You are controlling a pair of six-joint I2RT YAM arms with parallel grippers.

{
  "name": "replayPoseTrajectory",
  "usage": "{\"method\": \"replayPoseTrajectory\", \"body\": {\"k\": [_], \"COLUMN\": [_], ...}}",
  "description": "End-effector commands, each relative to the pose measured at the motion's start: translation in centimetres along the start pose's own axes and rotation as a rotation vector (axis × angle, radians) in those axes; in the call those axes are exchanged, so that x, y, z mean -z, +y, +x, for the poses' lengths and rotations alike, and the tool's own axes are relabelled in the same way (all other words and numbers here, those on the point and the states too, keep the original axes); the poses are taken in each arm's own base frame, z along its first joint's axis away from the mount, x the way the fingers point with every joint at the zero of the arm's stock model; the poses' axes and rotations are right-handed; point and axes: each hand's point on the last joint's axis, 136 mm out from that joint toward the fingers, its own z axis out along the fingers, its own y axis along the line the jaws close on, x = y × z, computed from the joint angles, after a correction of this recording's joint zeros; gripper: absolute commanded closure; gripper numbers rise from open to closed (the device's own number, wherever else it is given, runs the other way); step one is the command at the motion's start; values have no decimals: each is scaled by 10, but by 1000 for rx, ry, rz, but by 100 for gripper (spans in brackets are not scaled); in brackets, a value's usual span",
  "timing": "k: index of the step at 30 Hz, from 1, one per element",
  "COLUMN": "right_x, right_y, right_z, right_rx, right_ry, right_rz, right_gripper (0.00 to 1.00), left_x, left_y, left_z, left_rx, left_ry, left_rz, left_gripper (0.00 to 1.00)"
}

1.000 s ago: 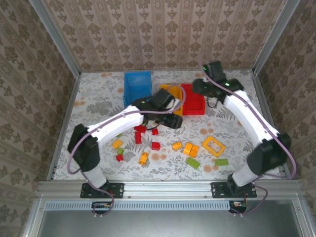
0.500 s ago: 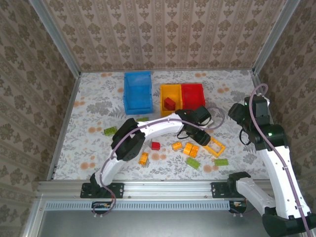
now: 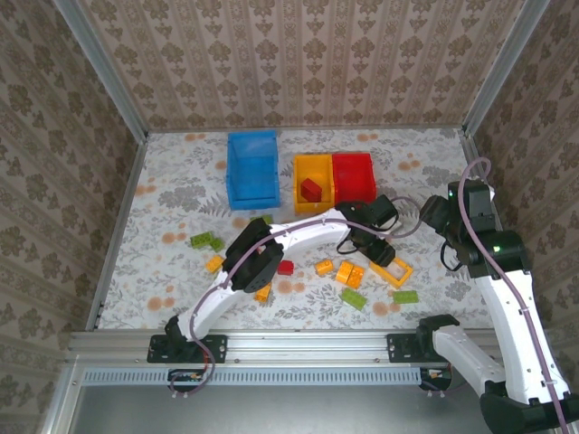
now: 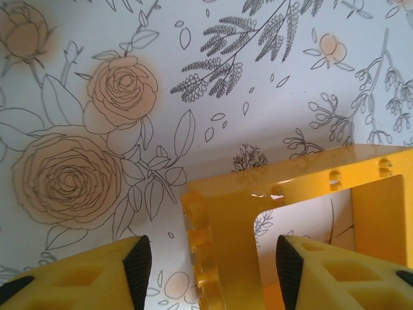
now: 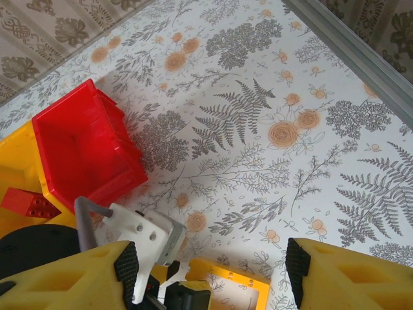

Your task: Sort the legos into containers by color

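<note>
My left gripper (image 3: 380, 250) is low over the hollow yellow frame (image 3: 391, 268). In the left wrist view it (image 4: 210, 258) is open, its fingers either side of the frame's (image 4: 222, 232) near side bar, pads clear of it. My right gripper (image 3: 432, 213) hangs open above the table right of the red bin (image 3: 354, 177); below it (image 5: 211, 268) lie the frame (image 5: 248, 284) and the left wrist. The yellow-orange bin (image 3: 313, 168) holds a red brick (image 3: 312, 190). The blue bin (image 3: 252, 170) stands further left.
Loose bricks lie along the front: green (image 3: 206, 240), orange (image 3: 214, 263), red (image 3: 286, 268), orange (image 3: 263, 291), orange (image 3: 324, 267), orange (image 3: 349, 274), green (image 3: 354, 299) and green (image 3: 405, 296). The metal rail (image 5: 348, 45) bounds the table on the right.
The left gripper moved from beside the bins out to the yellow frame and settled over its side bar. The right arm drew back from the red bin toward the right.
</note>
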Motion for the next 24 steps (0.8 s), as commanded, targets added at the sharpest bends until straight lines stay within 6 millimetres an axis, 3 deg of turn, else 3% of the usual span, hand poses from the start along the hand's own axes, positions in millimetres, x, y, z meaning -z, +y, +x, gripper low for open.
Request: {"method": "replayPoseTrajectory", "body": {"k": [1, 5, 8, 14, 20, 24], "right_x": [0, -1, -4, -6, -6, -6], "right_y": [-3, -2, 0, 7, 20, 41], "right_z": [5, 6, 9, 11, 3, -5], "right_rx": [5, 7, 12, 29, 77, 135], "right_ry": [24, 29, 41, 56, 55, 55], "right_rz": [7, 2, -5, -39, -81, -152], "right_gripper": [35, 37, 38, 42, 46, 49], "left_x": [-8, -10, -9, 9, 62, 124], "left_y": [-6, -9, -8, -1, 30, 70], "left_z": [11, 12, 11, 0, -23, -29], "left_rx": [-9, -9, -6, 5, 79, 152], "left_ry": [48, 51, 47, 4, -94, -165], "left_rz": [26, 30, 21, -34, -144, -278], "left_gripper": [48, 54, 64, 74, 78, 78]}}
